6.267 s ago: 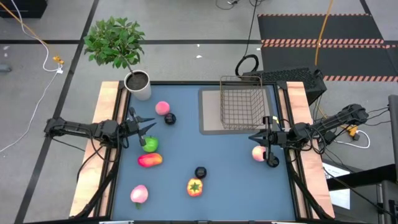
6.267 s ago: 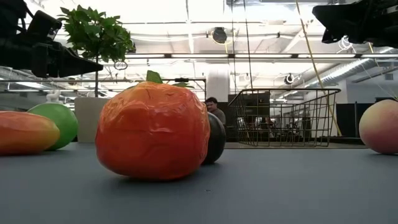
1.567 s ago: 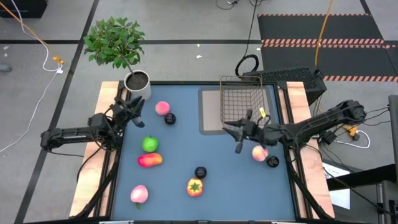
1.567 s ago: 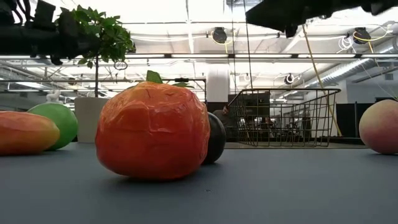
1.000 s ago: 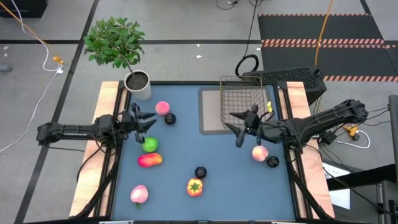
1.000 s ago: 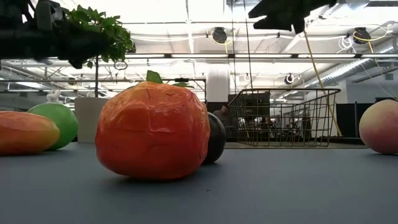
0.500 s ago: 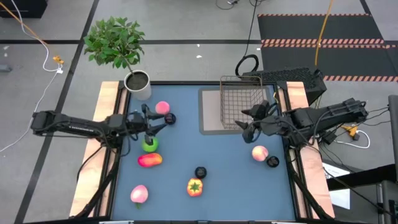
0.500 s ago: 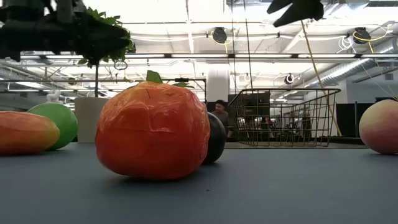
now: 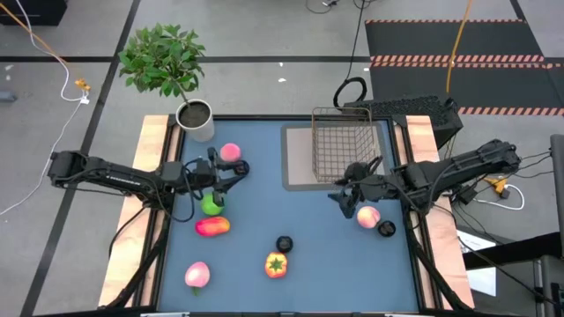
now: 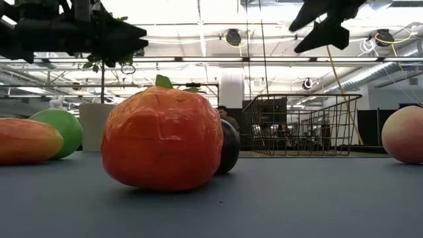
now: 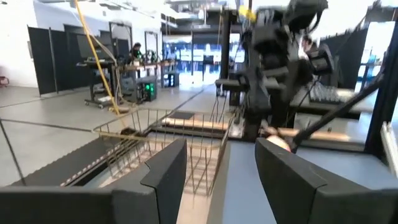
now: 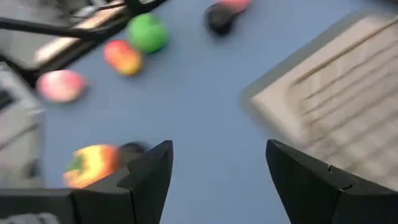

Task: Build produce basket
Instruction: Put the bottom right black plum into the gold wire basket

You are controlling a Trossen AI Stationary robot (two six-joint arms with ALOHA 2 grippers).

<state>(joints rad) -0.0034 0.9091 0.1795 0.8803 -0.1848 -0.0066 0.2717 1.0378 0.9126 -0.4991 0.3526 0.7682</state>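
The wire basket point(image 9: 344, 145) stands on a pale mat at the far right of the table. The produce lies loose on the blue table: a pink peach point(image 9: 230, 152), a dark ball point(image 9: 241, 167), a green apple point(image 9: 211, 205), a red-orange piece point(image 9: 212, 226) and an orange pepper point(image 9: 276, 264). A second peach point(image 9: 368, 216) lies at the right. My left gripper point(image 9: 231, 176) hangs open in the air above the gap between the dark ball and the apple. My right gripper point(image 9: 344, 195) hangs open off the basket's near left corner, beside the right peach.
A white pot with a leafy plant point(image 9: 196, 119) stands at the far left corner. Another pink peach point(image 9: 197, 275) and two more dark balls point(image 9: 284, 244) point(image 9: 386, 229) lie toward the near side. Wooden rails point(image 9: 150, 167) border the table left and right.
My left gripper has reached toward the table's right, from beside the apple to over the dark ball. My right gripper has moved a little left toward the basket's near left corner and turned. No produce has moved.
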